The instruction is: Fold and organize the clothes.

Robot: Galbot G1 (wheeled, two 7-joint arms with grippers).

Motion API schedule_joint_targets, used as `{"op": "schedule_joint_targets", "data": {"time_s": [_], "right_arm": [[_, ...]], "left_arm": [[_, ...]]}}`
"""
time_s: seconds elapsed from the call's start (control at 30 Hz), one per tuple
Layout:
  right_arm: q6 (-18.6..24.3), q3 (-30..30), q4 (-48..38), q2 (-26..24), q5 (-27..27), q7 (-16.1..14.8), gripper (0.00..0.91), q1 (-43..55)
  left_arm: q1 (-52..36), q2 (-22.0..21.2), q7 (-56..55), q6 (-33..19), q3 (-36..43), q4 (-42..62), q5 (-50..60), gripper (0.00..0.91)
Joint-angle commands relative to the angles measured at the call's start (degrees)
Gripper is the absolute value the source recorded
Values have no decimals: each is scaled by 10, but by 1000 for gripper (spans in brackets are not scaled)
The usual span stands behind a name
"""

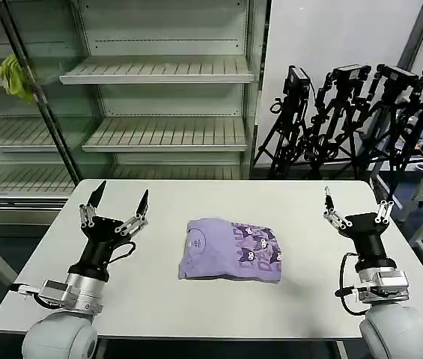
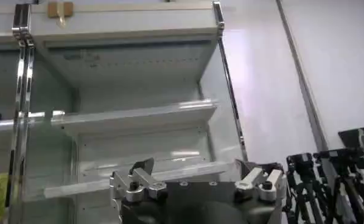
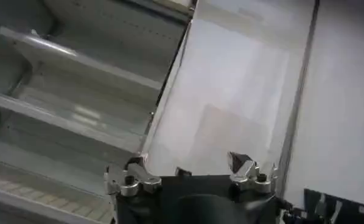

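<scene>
Already folded into a compact packet, the lavender T-shirt lies mid-tabletop, looking light, soft and floppy, best pinched at its 3 and 9 o'clock edges by the released left tool and right tool; its round neck label is unreadable.

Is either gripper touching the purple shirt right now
No, the folded T-shirt lies alone mid-table, with the left gripper and right gripper open and raised off to its sides.
</scene>
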Motion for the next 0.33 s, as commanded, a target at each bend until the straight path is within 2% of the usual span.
{"op": "schedule_joint_targets", "data": {"time_s": [0.03, 0.33], "right_arm": [[-4, -5, -3, 0, -7, 0, 907, 5], [-5, -9, -8, -2, -11, -3, 907, 11]], "left_arm": [[-1, 0, 0, 1, 0, 1, 0, 907], [-2, -1, 0, 1, 0, 3, 0, 907]]}}
